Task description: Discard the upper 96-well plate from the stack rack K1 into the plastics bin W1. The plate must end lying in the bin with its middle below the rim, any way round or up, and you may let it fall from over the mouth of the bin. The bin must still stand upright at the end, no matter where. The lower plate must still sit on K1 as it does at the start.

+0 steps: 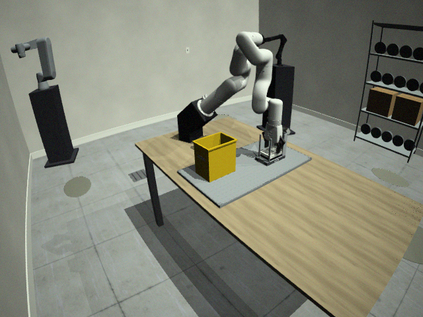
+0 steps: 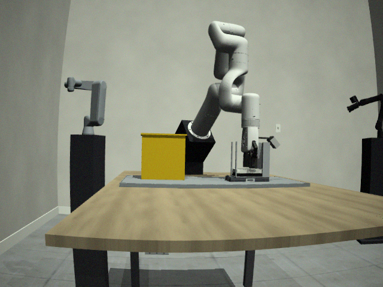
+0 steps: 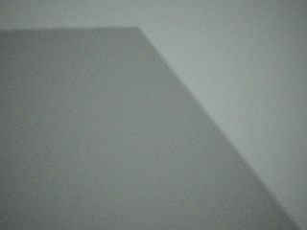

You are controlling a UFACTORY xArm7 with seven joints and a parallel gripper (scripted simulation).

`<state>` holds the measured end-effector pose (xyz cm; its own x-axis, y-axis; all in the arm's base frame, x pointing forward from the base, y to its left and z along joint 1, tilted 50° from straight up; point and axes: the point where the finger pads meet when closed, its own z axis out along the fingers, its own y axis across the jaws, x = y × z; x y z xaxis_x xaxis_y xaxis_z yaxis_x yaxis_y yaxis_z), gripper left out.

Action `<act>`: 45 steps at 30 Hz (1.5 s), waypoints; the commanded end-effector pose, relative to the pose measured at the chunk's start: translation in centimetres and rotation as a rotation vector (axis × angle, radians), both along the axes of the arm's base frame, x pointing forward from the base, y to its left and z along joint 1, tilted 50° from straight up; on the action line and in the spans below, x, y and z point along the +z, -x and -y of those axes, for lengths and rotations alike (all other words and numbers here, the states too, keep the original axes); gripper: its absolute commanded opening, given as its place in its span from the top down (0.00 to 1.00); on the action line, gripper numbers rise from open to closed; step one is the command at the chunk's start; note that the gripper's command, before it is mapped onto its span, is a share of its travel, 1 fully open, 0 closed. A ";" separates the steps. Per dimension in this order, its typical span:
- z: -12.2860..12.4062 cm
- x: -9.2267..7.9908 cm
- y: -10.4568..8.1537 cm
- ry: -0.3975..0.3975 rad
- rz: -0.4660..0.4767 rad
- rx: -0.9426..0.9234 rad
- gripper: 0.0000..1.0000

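The stack rack K1 (image 1: 271,151) stands on the grey mat (image 1: 244,170), right of the yellow bin W1 (image 1: 215,156). It also shows in the exterior view (image 2: 248,163), with upright posts and a grey back wall. The pale 96-well plates (image 2: 246,170) lie low in the rack; I cannot tell the upper from the lower. My gripper (image 2: 251,160) is open and reaches down inside the rack between the posts, just above the plates. The wrist view shows only a flat grey surface very close up. The bin (image 2: 163,155) stands upright.
The arm's black base (image 1: 192,123) sits at the table's far edge behind the bin. Two other arms on dark pedestals (image 1: 51,123) stand on the floor, and a shelf (image 1: 392,88) stands at the right wall.
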<state>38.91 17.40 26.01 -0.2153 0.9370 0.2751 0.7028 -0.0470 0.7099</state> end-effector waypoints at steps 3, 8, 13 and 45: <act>-0.2 -0.2 -0.4 -0.001 0.002 0.000 0.00; -0.3 -0.4 -0.6 -0.001 0.002 0.000 0.00; -0.4 -0.6 -0.7 -0.001 0.002 0.000 0.00; -0.4 -0.6 -0.7 -0.001 0.002 0.000 1.00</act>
